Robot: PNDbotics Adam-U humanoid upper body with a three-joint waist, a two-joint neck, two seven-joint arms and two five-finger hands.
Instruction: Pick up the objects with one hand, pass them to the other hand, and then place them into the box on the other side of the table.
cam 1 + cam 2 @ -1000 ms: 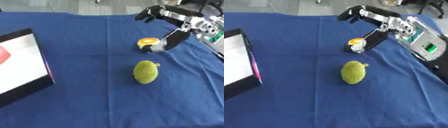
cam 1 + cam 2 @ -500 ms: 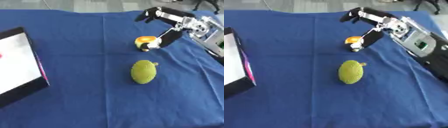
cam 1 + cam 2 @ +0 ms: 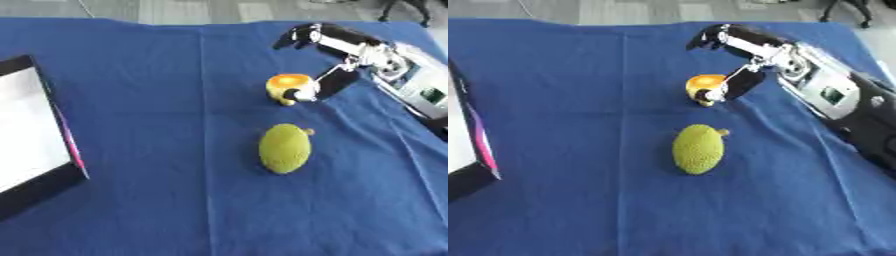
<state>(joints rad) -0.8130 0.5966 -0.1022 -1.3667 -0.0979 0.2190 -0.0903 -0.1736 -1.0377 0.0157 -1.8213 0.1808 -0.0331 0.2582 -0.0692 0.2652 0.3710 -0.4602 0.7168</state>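
While right hand (image 3: 750,60) reaches for orange object (image 3: 704,86), white-floored box (image 3: 31,140) left

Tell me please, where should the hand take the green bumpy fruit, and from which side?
Probably across its middle, from above. The green fruit lies flat on the blue cloth, nearly round, small stem at its far right. Its sides are free, so the right hand, now near the orange object, could close across its width.
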